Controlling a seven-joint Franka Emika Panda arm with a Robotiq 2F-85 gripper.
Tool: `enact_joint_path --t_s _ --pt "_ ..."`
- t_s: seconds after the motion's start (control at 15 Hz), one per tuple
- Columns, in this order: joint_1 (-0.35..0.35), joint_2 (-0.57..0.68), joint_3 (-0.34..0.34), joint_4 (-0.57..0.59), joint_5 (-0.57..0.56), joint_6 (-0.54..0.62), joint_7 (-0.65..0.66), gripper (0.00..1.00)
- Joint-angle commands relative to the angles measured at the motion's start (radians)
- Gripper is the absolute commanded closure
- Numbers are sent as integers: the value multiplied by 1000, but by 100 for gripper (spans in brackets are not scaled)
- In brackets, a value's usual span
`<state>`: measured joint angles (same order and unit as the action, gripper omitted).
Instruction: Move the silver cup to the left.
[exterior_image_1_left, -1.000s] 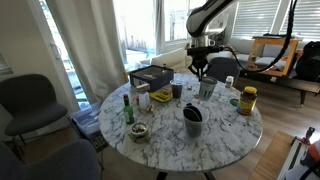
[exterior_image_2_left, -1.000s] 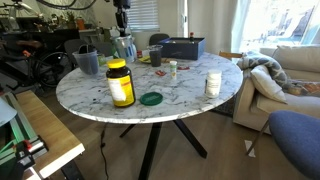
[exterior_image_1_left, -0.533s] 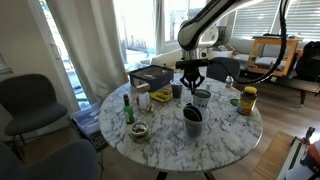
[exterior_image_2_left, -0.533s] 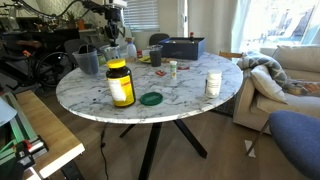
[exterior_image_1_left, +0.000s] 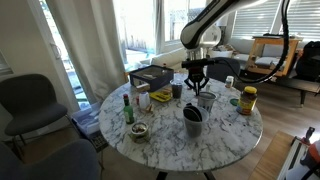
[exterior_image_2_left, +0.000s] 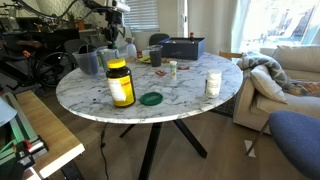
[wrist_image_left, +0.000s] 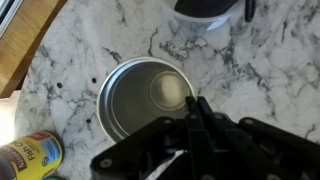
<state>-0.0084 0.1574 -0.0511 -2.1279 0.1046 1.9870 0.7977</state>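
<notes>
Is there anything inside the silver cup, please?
No, the wrist view looks straight down into the silver cup and shows only its bare metal bottom.

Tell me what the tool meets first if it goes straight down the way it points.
Either the silver cup or, if the gripper already holds that, the marble table under it: the tool points down that way, but whether it touches the cup cannot be told, and the gap between cup and table is unclear.

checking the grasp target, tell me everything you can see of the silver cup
The silver cup is a short, light grey metal cylinder with a pale rim. It is at the gripper's fingertips, over the marble table, with its mouth open and its shiny inside apparently empty. In an exterior view it sits just below the gripper. In the wrist view a dark finger overlaps its rim; whether the finger touches it cannot be told.
</notes>
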Motion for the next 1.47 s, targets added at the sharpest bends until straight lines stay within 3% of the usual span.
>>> enact_joint_path --t_s 0.0,0.53,0.6,0.67,0.93,1.27,1.4 --pt "7 22 -14 11 -32 25 70 99" --pt "24 85 -11 52 -59 53 138 99" --pt "25 94 -12 60 -62 48 136 71" --pt "25 102 -12 67 -62 44 133 70" --pt "17 85 -12 73 -53 28 77 41" --pt "5 -50 -7 71 -77 -9 -174 4" --pt "-4 -88 -12 67 -106 17 -281 0"
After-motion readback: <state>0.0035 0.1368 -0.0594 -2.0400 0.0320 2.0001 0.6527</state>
